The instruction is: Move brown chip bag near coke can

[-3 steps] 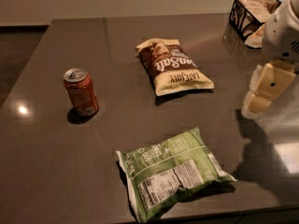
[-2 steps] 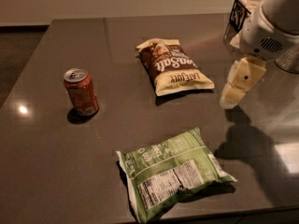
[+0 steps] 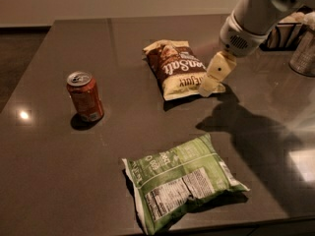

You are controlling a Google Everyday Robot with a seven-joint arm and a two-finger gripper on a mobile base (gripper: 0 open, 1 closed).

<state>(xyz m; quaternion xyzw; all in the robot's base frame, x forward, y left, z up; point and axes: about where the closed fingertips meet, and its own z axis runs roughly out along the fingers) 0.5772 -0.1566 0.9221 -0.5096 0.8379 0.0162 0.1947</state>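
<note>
Gripper [image 3: 209, 85] hangs at the brown chip bag's [image 3: 177, 70] right edge, by its near corner; it's open. Coke can [image 3: 84, 96] stands well to its left. 1 green bag [image 3: 182, 183] lies nearer me.

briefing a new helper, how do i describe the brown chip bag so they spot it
On the table, right of the coke can and farther back, lies the brown chip bag, the robot's hand by its right edge. Unlike the nearer green bag, it is dark brown with white script.
</note>
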